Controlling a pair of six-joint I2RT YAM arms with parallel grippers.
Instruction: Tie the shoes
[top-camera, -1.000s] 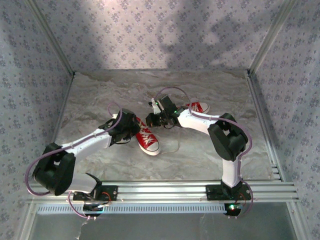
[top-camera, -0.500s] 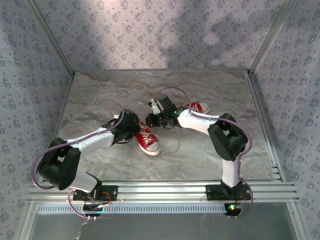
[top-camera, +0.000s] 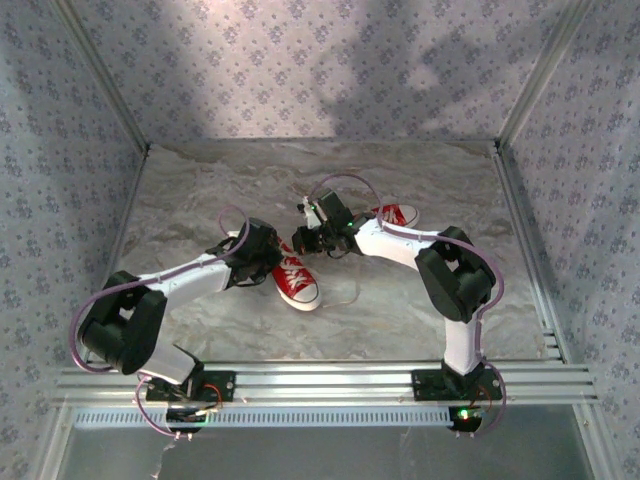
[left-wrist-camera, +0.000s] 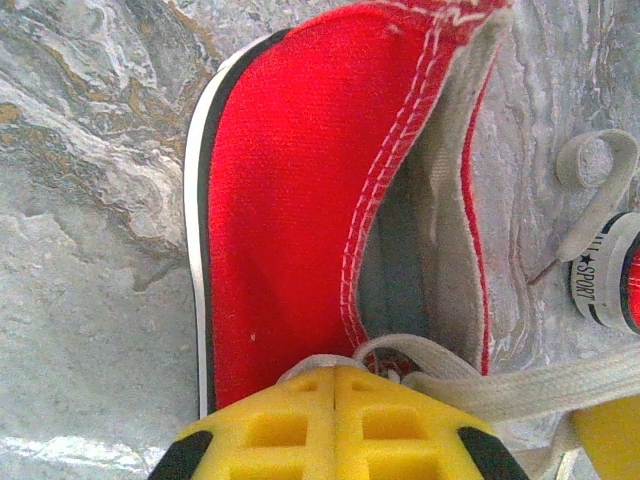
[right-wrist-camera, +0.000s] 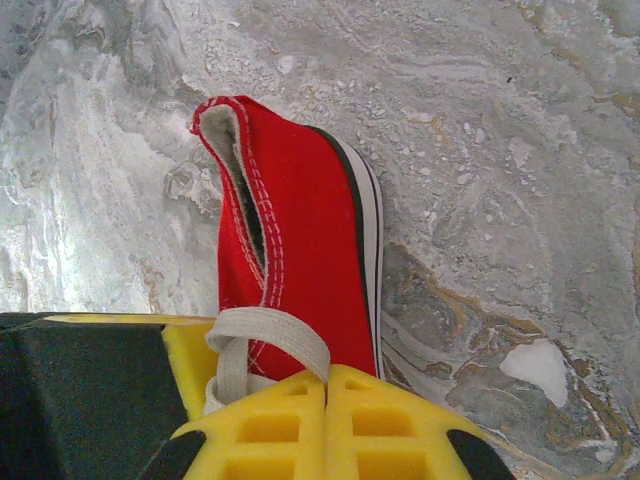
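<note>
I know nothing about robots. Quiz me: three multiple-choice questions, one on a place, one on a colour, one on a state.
1. The nearer shoe lies: A in a box; B at the left fingers; C hanging in the air.
2. Its canvas is: A blue; B red; C green.
3. The left fingers are: A wide open; B gripping a sole; C shut on a white lace.
Answers: B, overhead it sits at that arm's tip; B, red in both wrist views; C, they meet on the lace.
</note>
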